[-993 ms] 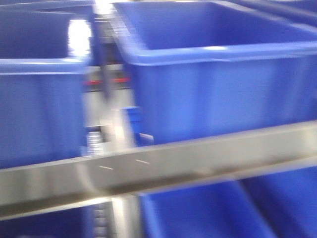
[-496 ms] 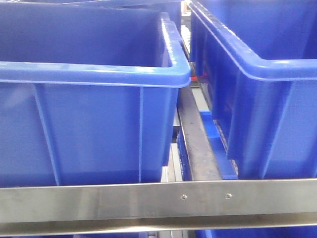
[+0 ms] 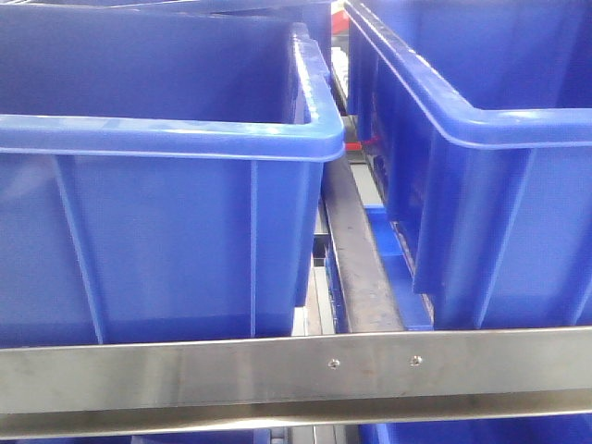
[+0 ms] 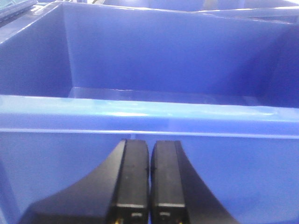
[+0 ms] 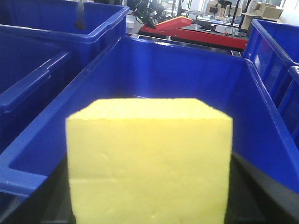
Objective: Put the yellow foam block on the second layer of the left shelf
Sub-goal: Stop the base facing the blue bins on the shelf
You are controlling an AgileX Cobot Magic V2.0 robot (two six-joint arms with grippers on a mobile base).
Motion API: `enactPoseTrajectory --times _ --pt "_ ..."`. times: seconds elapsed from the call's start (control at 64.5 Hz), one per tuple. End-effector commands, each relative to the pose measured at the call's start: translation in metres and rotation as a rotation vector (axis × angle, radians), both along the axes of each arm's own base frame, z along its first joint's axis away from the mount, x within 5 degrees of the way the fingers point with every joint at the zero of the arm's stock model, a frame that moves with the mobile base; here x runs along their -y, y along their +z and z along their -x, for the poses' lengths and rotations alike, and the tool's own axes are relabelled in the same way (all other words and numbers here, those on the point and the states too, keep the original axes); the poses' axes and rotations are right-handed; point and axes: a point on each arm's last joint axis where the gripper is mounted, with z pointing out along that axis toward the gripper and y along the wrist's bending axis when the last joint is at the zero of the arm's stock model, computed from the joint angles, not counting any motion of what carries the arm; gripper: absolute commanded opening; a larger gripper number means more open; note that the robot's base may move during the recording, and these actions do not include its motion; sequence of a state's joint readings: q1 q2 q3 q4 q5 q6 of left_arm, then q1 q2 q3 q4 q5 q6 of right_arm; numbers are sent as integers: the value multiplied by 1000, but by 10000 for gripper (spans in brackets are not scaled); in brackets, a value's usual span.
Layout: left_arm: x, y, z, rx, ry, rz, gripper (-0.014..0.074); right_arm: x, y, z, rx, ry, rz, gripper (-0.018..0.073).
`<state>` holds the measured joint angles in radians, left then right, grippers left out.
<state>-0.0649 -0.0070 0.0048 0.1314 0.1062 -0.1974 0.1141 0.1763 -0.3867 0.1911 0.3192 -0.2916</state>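
Note:
The yellow foam block fills the lower middle of the right wrist view, held between my right gripper's black fingers above a blue bin. It has a faint horizontal seam. My right gripper is shut on it. My left gripper is shut and empty, its fingers pressed together just in front of the near wall of a blue bin. Neither gripper nor the block shows in the front view.
The front view shows two blue bins, one left and one right, on a shelf behind a steel rail. A steel bar runs between them. More blue bins and something red lie beyond.
The front view swung from a blurred tilted look at the bins to a level one, then shifted slightly; the bins now sit a little further left in the frame.

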Motion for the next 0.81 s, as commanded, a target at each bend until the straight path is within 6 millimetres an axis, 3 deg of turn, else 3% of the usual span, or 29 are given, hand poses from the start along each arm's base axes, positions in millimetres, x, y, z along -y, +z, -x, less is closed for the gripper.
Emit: enactPoseTrajectory --times 0.0,0.791 --pt "1 -1 0 68 -8 15 136 2 17 -1 95 -22 -22 308" --pt "1 -1 0 68 -8 15 136 1 16 -1 82 -19 -20 308"
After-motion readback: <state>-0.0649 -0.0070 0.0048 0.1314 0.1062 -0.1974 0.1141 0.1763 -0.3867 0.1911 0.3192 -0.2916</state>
